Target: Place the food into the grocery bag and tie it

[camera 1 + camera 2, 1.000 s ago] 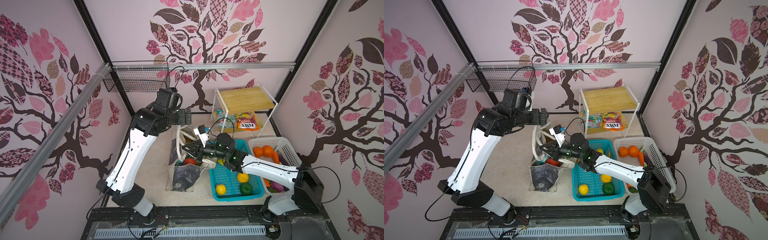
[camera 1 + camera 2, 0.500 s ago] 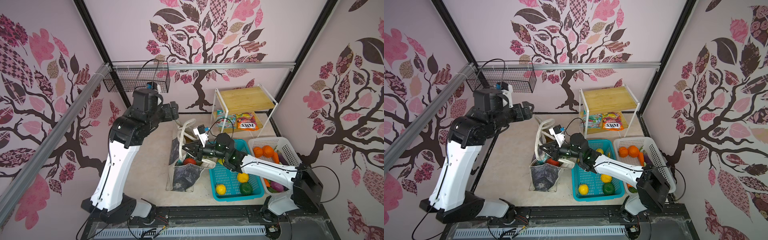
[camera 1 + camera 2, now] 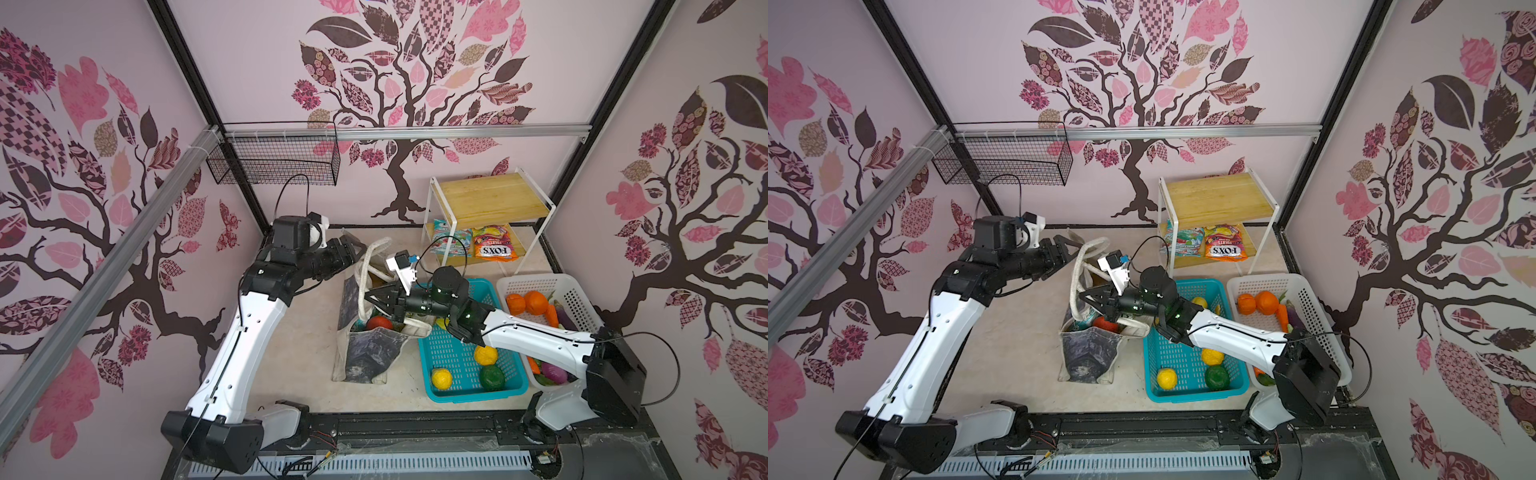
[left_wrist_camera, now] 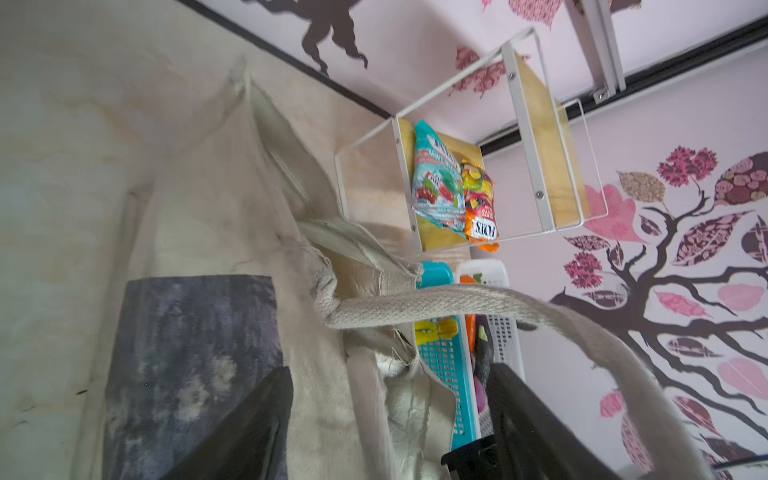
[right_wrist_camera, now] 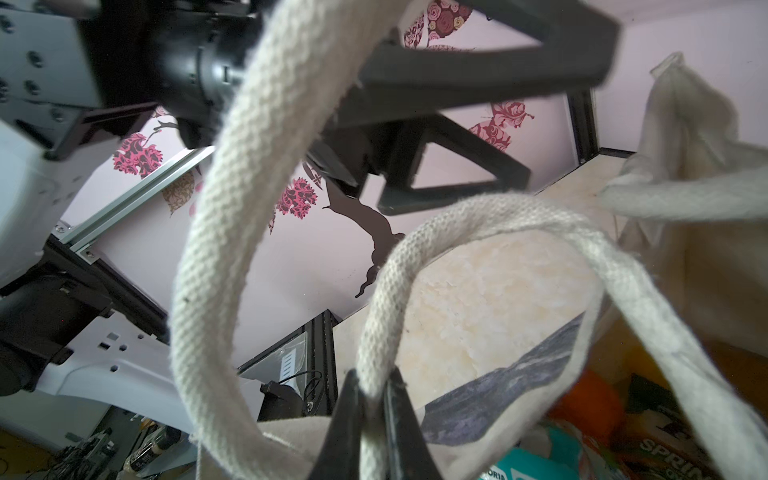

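Cream canvas tote [image 3: 365, 353] standing open w/ dark patch, handles [image 5: 216, 249] looped up, red fruit [image 3: 379, 323] inside, snack pkts [image 3: 494, 249] behind

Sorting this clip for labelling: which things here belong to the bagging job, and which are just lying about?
Job: canvas tote; its handle, pinched by right gripper; open left gripper; snack packets; toy fruit.
Lying about: wire wall basket; wooden shelf rack; teal basket; white basket.

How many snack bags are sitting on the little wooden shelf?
2. A teal packet and an orange packet lie side by side on the lower board of the shelf. Its top board covers part of that, so another could hide there.
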You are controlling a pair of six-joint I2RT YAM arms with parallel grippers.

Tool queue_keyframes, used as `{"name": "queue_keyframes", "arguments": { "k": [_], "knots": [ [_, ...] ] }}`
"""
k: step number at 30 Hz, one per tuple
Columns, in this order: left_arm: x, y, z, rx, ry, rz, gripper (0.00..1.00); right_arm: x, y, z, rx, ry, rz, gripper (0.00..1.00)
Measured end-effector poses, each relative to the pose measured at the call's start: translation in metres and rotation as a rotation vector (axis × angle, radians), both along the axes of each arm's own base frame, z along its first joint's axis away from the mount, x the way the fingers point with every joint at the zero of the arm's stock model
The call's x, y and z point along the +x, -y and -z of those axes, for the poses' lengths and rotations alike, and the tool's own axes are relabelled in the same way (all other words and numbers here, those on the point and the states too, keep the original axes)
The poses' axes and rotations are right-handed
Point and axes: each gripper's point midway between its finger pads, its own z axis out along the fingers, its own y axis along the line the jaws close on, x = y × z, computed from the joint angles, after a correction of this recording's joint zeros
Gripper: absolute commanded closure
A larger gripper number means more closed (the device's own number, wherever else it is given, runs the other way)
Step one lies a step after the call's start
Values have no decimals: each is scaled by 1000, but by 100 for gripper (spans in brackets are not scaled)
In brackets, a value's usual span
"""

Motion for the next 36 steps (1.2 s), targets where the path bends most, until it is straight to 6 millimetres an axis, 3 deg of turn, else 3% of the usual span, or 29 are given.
{"name": "queue_keyframes", "arguments": {
  "k": [3,8,10,12,13,16,20,24,28,31,36],
  "knots": [
    [6,15,17,-52,-59,66,37,-2,0,0,0,-1,-13,100],
    [3,26,28,-117,-103,112,75,-5,-1,2,-6,-8,-31,100],
    [2,28,25,-129,-97,127,75,-6,-1,3,-13,-13,-36,100],
    [1,29,23,-134,-90,138,59,-6,-1,5,-21,-16,-36,100],
    [0,30,23,-135,-88,145,57,-6,-1,6,-25,-17,-36,100],
    [-4,31,23,-127,-82,175,56,-6,-1,7,-32,-20,-35,100],
    [-10,30,31,-90,-87,198,74,-5,-1,9,-37,-20,-29,100],
    [-15,28,36,-66,-98,214,100,-6,-1,13,-51,-31,-31,100],
    [-18,27,30,-46,-95,223,100,-5,-1,13,-53,-32,-29,99],
    [-16,25,17,-24,-60,211,100,-1,-2,7,-60,-27,-3,69],
    [-12,19,-18,-7,37,173,100,9,10,-4,-94,16,96,40]
  ]
}}
